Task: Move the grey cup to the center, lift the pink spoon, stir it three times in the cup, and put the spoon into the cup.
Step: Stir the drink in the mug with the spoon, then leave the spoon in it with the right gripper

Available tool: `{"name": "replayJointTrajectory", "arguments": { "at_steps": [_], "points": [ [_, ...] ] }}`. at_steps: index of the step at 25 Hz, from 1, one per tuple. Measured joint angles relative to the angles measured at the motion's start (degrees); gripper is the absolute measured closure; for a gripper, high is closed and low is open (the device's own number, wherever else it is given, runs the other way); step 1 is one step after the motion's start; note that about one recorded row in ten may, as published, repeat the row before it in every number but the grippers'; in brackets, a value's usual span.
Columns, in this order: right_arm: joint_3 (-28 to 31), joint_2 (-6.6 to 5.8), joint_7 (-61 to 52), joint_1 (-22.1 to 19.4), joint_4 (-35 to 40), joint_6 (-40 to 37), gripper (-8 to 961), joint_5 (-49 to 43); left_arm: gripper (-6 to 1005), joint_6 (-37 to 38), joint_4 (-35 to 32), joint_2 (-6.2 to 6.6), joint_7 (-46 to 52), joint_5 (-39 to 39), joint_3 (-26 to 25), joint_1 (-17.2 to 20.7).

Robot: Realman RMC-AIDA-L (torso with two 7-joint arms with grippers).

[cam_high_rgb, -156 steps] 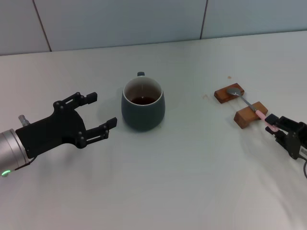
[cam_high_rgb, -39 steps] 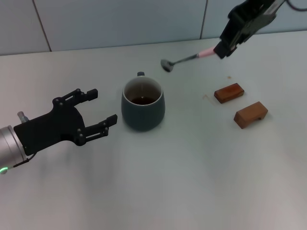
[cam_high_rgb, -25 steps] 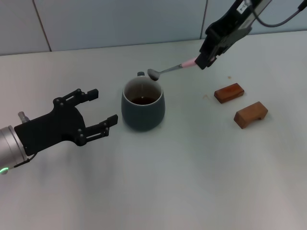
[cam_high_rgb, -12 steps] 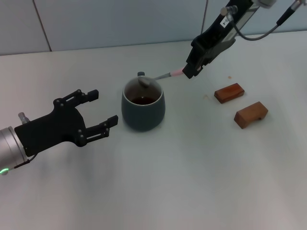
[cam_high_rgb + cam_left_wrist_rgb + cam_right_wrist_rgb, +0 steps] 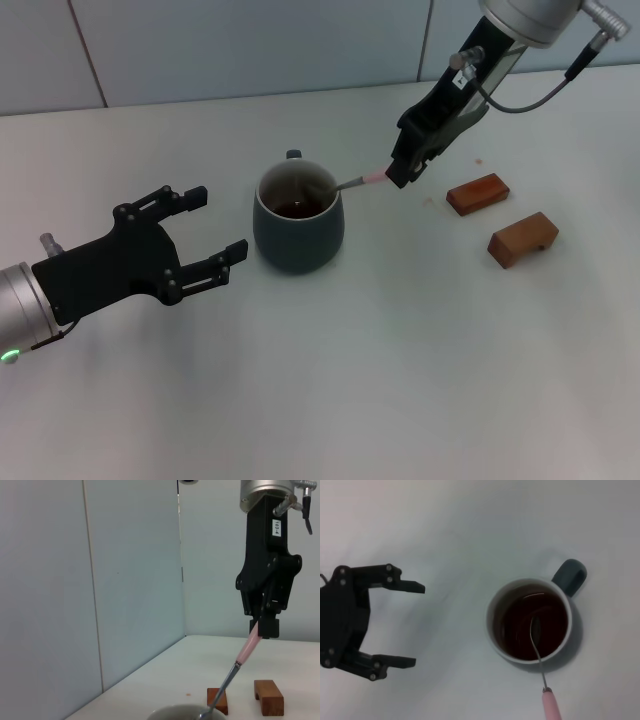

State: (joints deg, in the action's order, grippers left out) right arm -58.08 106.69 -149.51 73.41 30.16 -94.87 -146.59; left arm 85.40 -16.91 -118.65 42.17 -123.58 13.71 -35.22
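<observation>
The grey cup [image 5: 298, 218] stands mid-table with dark liquid inside and its handle pointing away from me. My right gripper [image 5: 400, 170] hangs to the cup's right, shut on the pale pink handle of the pink spoon [image 5: 352, 183]. The spoon slants down over the rim, and its silver bowl [image 5: 536, 628] sits inside the cup [image 5: 535, 622] at the liquid. In the left wrist view the pink spoon [image 5: 235, 667] drops from the right gripper [image 5: 263, 625] into the cup's rim [image 5: 187, 712]. My left gripper [image 5: 195, 232] rests open just left of the cup, empty.
Two brown wooden blocks [image 5: 477, 194] [image 5: 522, 239] lie on the table to the right of the cup. A grey tiled wall [image 5: 250, 45] runs along the table's far edge.
The right gripper has lowered the spoon; its bowl has gone from hovering over the rim into the cup. The left arm has stayed still.
</observation>
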Motion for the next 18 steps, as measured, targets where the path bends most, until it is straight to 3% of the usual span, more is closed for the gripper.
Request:
{"name": "replayJointTrajectory", "arguments": {
  "at_steps": [3, 8, 18],
  "points": [
    [0.14, 1.01, 0.18, 0.31, -0.02, 0.12, 830, 0.13, 180, -0.07, 0.09, 0.00, -0.08, 0.00, 0.00, -0.03],
    [0.30, 1.65, 0.73, 1.01, -0.26, 2.49, 830, 0.13, 180, -0.06, 0.20, -0.01, -0.16, 0.00, 0.00, -0.12],
    [0.33, 0.11, 0.35, 0.43, -0.34, 3.04, 830, -2.28, 180, -0.33, 0.21, -0.01, -0.09, 0.01, 0.32, -0.06]
  ]
}}
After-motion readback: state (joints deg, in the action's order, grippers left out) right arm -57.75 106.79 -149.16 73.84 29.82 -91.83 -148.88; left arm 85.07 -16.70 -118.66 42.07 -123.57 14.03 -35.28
